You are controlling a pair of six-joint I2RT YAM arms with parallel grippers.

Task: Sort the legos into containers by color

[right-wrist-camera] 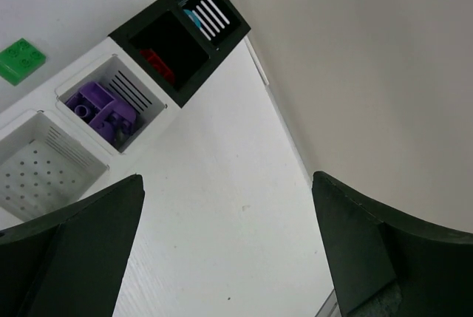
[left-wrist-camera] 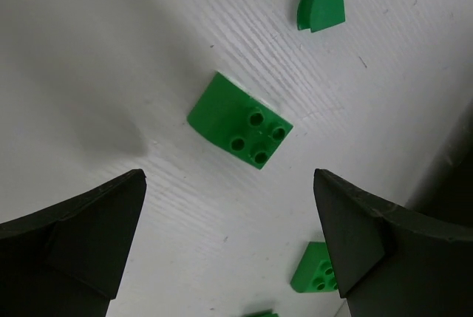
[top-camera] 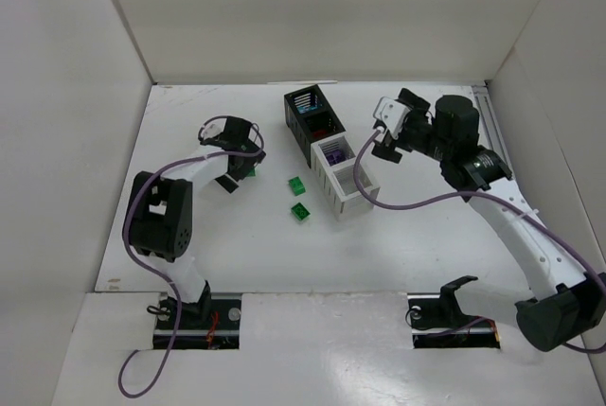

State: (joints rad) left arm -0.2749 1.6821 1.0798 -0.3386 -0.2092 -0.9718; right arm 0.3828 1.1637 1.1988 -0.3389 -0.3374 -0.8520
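- While the left gripper (left-wrist-camera: 228,199) hangs over the bench (top-camera: 218,245) toward its left edge, fingers released and spread wide, a green brick (left-wrist-camera: 238,121) lies between them with its studs showing, untouched.
- A second green lego (top-camera: 296,185) and a third green lego (top-camera: 301,211) lie mid-bench, between the left gripper and the containers (top-camera: 320,167).
- The containers stand in a slanted row from mid-bench toward the far edge.
- The far black bin holds a cyan brick (right-wrist-camera: 194,18), and the next black bin holds a red brick (right-wrist-camera: 155,62).
- The first white bin holds purple bricks (right-wrist-camera: 100,106); the nearest white bin (right-wrist-camera: 37,169) shows its perforated floor.
- The right gripper (right-wrist-camera: 228,191) hovers over bare bench just beside the row, on its right-edge side, fingers released and grasping nothing.
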